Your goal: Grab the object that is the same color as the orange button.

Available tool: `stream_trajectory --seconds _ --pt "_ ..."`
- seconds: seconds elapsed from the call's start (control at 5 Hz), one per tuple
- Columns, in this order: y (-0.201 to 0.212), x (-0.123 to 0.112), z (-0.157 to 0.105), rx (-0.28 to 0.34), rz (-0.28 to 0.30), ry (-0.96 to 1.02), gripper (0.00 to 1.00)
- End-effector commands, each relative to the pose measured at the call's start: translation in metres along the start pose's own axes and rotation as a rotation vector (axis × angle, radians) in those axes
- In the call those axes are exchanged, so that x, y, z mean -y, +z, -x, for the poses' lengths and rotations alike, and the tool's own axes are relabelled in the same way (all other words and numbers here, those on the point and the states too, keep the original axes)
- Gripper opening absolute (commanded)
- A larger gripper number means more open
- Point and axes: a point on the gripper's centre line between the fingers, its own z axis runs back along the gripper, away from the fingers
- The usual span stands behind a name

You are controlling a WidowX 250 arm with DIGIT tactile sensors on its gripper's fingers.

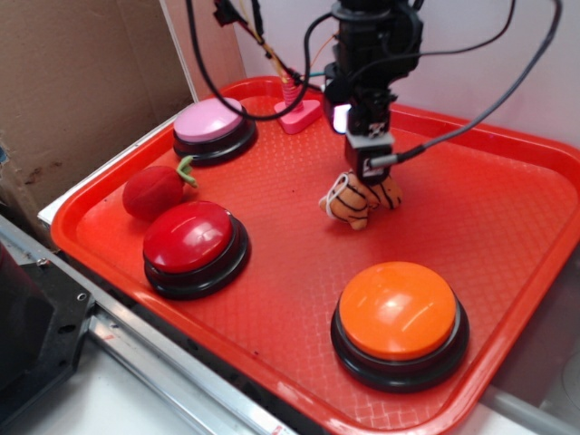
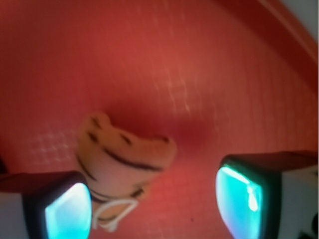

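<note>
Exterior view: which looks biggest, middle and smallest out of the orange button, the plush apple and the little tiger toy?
Largest: orange button, though it sits nearest the camera.
Middle: red plush apple.
Smallest: tiger toy, partly hidden under the hand, so this pair is close.

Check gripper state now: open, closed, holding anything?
Gripper: open over the tiger, fingers apart, tiger close to one of them, nothing clamped yet.

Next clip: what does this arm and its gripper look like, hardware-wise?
A black arm with loose black cables looping around it. The gripper has a black-and-white block body with a glowing light above. In the wrist view, the fingers are dark-edged pads glowing cyan, on pale mounts.
</note>
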Motion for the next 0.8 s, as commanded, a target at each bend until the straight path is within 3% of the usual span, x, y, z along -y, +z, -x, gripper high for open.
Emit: stream_trajectory --seconds 0.0,0.2,0.4,0.6 --pt "-0.002 0.015 -0.016 -0.06 0.061 -0.192 1.0" --pt "-0.009 0.021 -0.014 -0.163 0.06 -0.226 1.0" --pt "-0.011 0.021 -0.01 -0.226 0.049 -0.217 1.0" --pt "-0.002 0.022 0.008 -0.266 0.068 -0.185 0.17"
